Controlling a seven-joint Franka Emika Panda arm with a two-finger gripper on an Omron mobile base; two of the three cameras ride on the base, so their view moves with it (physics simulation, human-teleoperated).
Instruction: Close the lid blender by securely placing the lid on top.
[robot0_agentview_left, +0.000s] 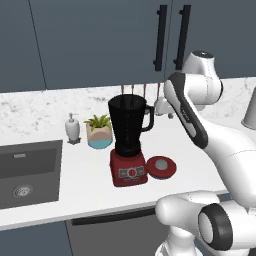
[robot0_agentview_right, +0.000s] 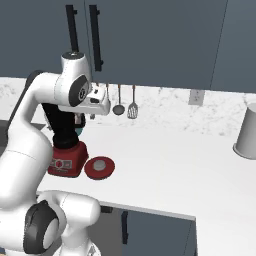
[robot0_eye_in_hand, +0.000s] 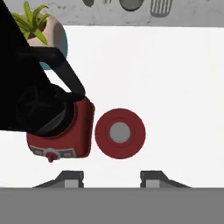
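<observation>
Left of the blender (robot0_agentview_left: 129, 142) sit a sink (robot0_agentview_left: 30, 172), a soap dispenser (robot0_agentview_left: 73, 127) and a potted plant (robot0_agentview_left: 99, 131) on the white table (robot0_agentview_left: 85, 190). The lid (robot0_agentview_left: 161, 166) lies flat just right of the blender's red base, not on the jar. Above the lid, the fingers (robot0_eye_in_hand: 73, 178) stand spread wide and empty.

The blender (robot0_agentview_left: 130, 145) stands on the counter (robot0_agentview_left: 90, 185), with the lid (robot0_agentview_left: 161, 166) lying flat on the counter just beside its base, to the right. A potted plant (robot0_agentview_left: 99, 131) sits behind and to the left of the blender; a soap dispenser (robot0_agentview_left: 73, 127) stands left of the plant. The sink (robot0_agentview_left: 27, 172) is set into the counter at the far left. Utensils (robot0_agentview_right: 125, 102) hang on the wall behind the counter. A pot (robot0_agentview_right: 247, 132) stands far right.
</observation>
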